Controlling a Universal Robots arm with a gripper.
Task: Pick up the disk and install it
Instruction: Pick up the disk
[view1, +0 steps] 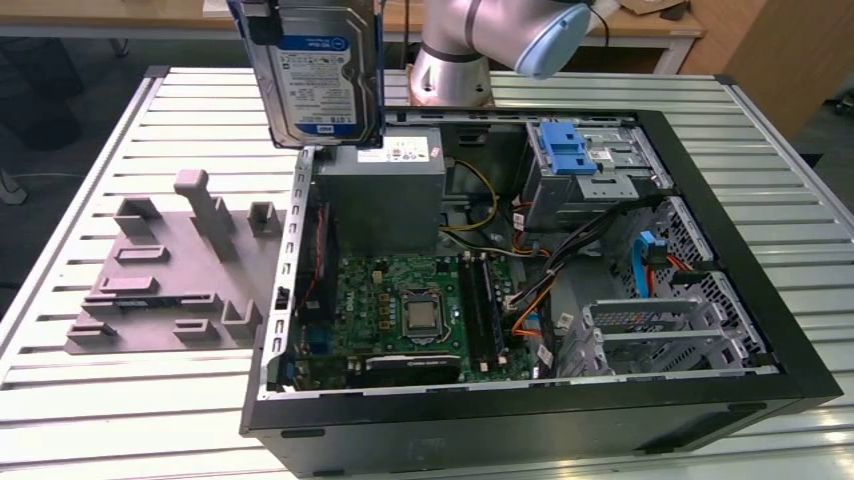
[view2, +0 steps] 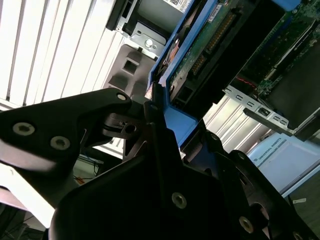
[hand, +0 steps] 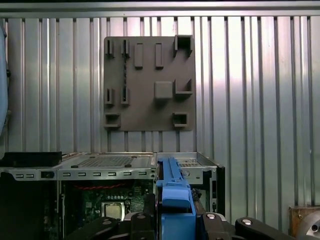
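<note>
Bright, even overhead light fills the exterior view. The pale slatted counter (view1: 94, 400) glares toward the exterior view's left, and the open computer case (view1: 534, 425) holds soft shadow inside. The disk (view1: 318, 75) carries a faint sheen. In the second wrist view the slats burn white and the black jaws are nearly silhouetted.

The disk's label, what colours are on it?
Blue and white. The disk shows it best in the exterior view.

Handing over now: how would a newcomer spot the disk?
Find the open computer case on the table. Above its far corner on the exterior view's left, the disk hangs upright in the pincer. Its blue-and-white label and blue frame set it apart from the grey power-supply box beneath.
</note>
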